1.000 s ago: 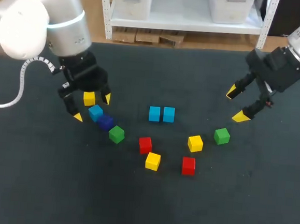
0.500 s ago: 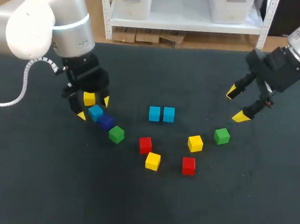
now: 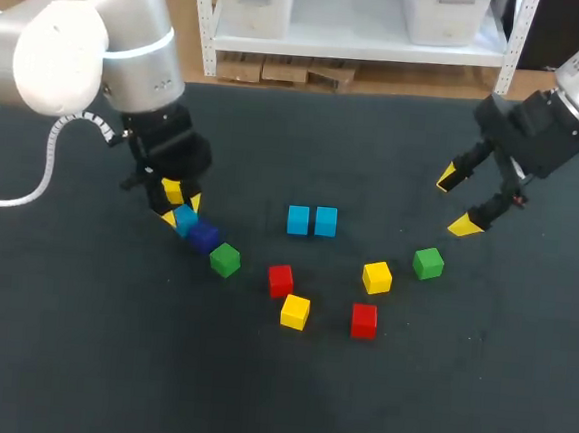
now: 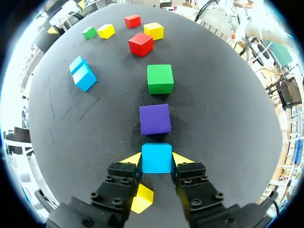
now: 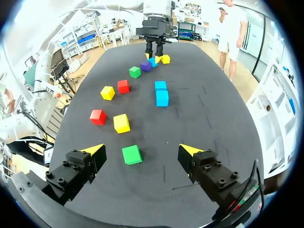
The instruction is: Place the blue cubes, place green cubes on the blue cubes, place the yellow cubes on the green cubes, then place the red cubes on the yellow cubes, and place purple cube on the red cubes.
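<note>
Down on the table (image 3: 78, 360), the left gripper (image 3: 181, 211) sits at the left, its fingers pinching the blue cube (image 4: 156, 158) from both sides. The purple cube (image 4: 155, 119) is just ahead of it. The blue pair (image 3: 312, 220) lies off to the right, mid-table, so that's probably where the blue cube is headed. The right gripper (image 3: 455, 201) hovers spread wide, well apart.

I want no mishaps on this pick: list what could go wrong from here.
The left pincer holds the small light-blue cube only by its fingertips; it may slip. The small purple cube sits just ahead and could get nudged. A small yellow cube lies under the pincer and might be knocked.
</note>
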`<state>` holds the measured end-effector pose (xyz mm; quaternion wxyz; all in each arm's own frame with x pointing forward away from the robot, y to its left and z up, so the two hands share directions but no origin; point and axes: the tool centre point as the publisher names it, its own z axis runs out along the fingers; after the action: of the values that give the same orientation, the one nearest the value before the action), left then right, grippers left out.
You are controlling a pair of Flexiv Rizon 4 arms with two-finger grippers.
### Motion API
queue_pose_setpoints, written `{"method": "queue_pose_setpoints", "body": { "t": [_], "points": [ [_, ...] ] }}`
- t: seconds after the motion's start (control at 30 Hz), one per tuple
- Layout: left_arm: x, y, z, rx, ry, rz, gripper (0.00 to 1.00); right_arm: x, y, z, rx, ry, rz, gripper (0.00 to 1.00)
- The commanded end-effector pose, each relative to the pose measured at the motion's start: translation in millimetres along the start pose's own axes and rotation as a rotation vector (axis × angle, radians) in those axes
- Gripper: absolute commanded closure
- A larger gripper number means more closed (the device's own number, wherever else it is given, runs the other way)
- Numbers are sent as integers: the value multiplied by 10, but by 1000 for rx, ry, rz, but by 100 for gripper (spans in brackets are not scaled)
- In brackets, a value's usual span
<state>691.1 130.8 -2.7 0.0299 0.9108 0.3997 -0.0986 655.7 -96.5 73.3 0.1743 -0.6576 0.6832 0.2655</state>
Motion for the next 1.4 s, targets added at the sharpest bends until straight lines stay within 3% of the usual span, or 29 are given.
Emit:
{"method": "queue_pose_setpoints", "body": {
  "t": [0.03, 0.33, 0.5, 0.57, 1.07, 1.4],
  "points": [
    [-32, 9, -104, 1, 12, -37, 100, 2, -3, 3, -1, -2, -1, 0],
    [-54, 169, -464, -71, 44, -215, 100, 2, -3, 3, -1, -2, -1, 0],
    [-139, 295, -541, -95, 0, -342, 100, 2, -3, 3, -1, -2, -1, 0],
    [-172, 362, -529, -78, -15, -410, 100, 2, -3, 3, -1, -2, -1, 0],
    [-451, 646, -282, -115, -15, -511, 100, 2, -3, 3, -1, -2, -1, 0],
    [-631, 705, -197, -182, -28, -634, 100, 2, -3, 3, -1, -2, -1, 0]
  ]
}}
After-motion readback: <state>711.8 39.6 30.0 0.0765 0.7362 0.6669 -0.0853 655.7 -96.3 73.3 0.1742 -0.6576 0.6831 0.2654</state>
